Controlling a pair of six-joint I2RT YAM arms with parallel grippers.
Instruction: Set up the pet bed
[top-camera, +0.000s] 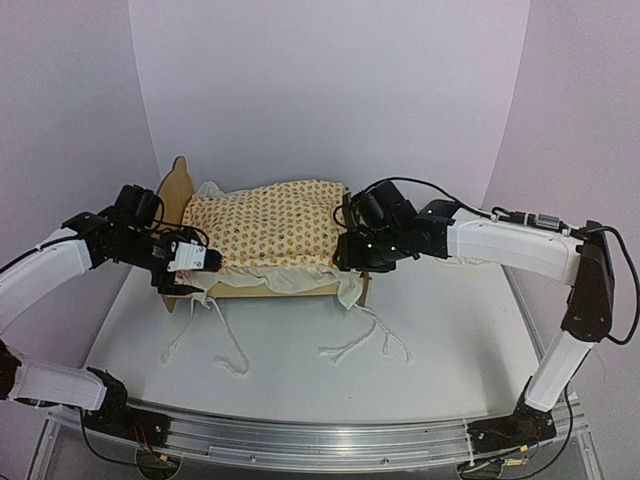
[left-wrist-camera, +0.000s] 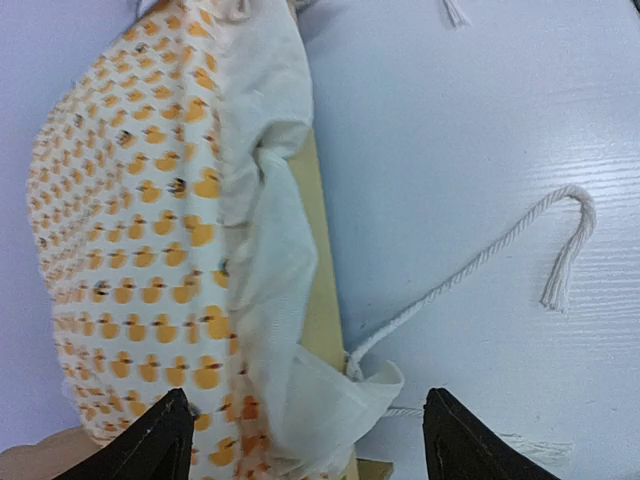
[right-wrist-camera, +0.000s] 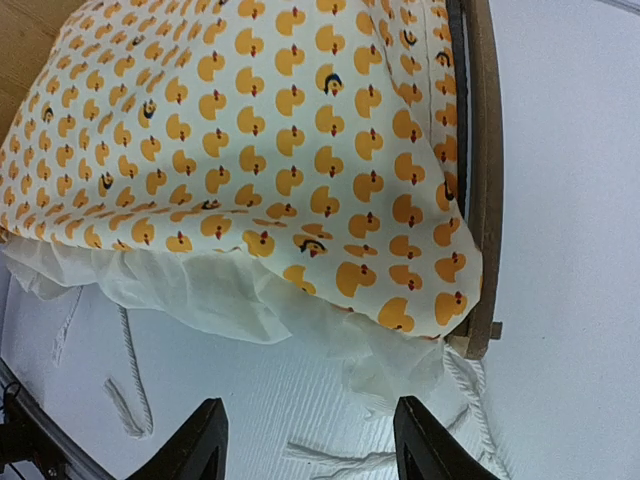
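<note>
right wrist view: right claw (right-wrist-camera: 310, 402) open, left claw (left-wrist-camera: 306, 392) open too; pet bed (right-wrist-camera: 483, 180) ahead seems light, stiff plywood; grip its rail.

Readable text, labels, brand marks, numbers, signs: none in the top, left wrist or right wrist view. Mattress cushion (right-wrist-camera: 300, 150): repeating orange duck print only, which carries no lettering.

Duck-print cushion (right-wrist-camera: 250, 130) spreads just beyond the right pincer (right-wrist-camera: 310, 415); its white ruffle (left-wrist-camera: 275, 300) droops ahead of the left pincer (left-wrist-camera: 305, 400); tasselled cord (left-wrist-camera: 480, 262) lies beside.
</note>
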